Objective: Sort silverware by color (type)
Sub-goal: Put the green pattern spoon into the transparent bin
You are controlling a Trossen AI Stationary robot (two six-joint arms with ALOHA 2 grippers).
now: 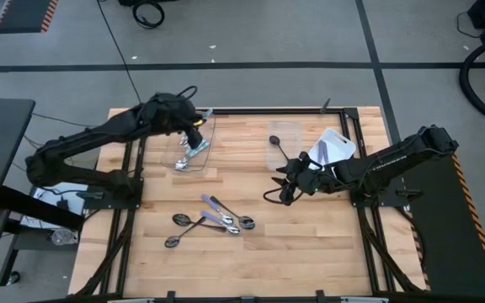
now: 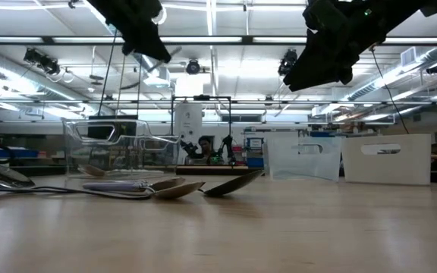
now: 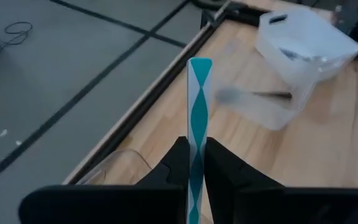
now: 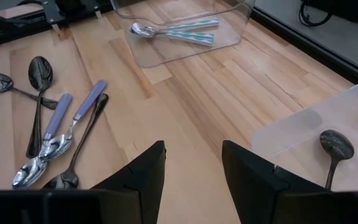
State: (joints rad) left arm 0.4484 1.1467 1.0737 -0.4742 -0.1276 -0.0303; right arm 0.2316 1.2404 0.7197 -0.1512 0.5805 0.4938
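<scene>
My left gripper [image 1: 194, 128] hovers over the clear container [image 1: 194, 145] at the table's far left and is shut on a spoon with a teal-and-white handle [image 3: 199, 87]. Two like spoons [image 4: 174, 29] lie in that container. My right gripper [image 4: 193, 163] is open and empty above bare wood right of centre [image 1: 289, 181]. A loose pile of spoons [image 1: 213, 220] lies on the table toward the near edge: dark ones [image 4: 39, 74] and shiny ones with light-blue handles [image 4: 73, 115]. One dark spoon [image 4: 334, 149] lies in a second clear container [image 1: 283, 139]. My left gripper pinches the spoon's patterned handle [image 3: 196, 146] between its two fingers [image 3: 178, 163]. The handle lies along the fingers, and its free end sticks out past their tips. The spoon's bowl is hidden behind the gripper. In the low view the gripper [image 2: 139, 26] is well above the table.
A white container [image 1: 333, 147] stands at the far right beside the right arm. A black frame rail [image 3: 166, 81] runs along the table's far edge. Bare wood lies between the spoon pile and the two clear containers.
</scene>
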